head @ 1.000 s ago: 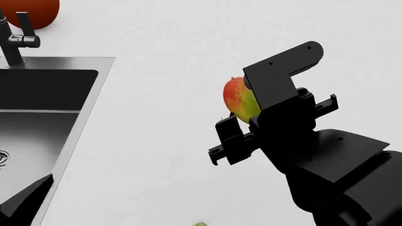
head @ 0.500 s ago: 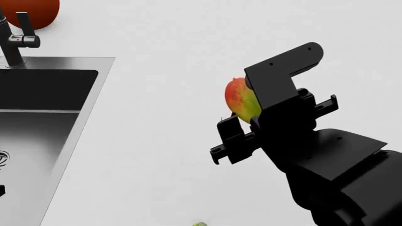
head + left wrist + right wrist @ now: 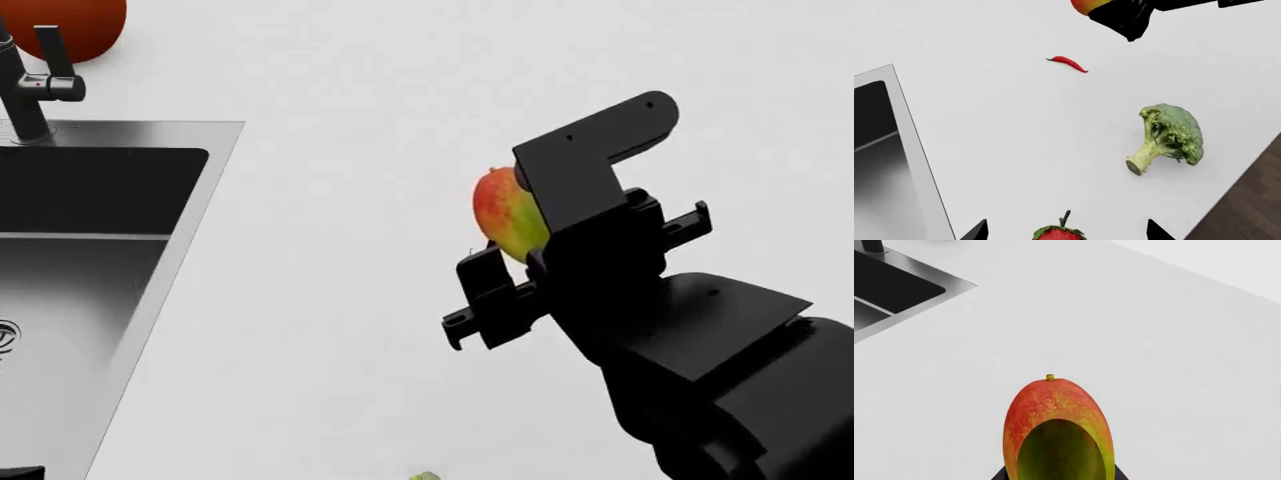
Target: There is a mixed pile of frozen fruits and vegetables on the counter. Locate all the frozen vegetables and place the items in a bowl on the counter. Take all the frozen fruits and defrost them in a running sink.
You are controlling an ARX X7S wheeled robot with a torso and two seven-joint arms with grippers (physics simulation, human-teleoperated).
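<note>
I had the mango pinched in my right pincer, lifted above the white surface, well apart from the sink. The fruit step was in hand, I judged; next I needed to carry it across over the basin. My left pincer's spread I could not tell.

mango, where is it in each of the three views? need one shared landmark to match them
Head view: mango at centre, half hidden behind the right gripper.
Left wrist view: mango cut off at the top edge, beside the dark gripper.
Right wrist view: mango fills bottom centre, stem up.
Shared landmark: the sink.
</note>
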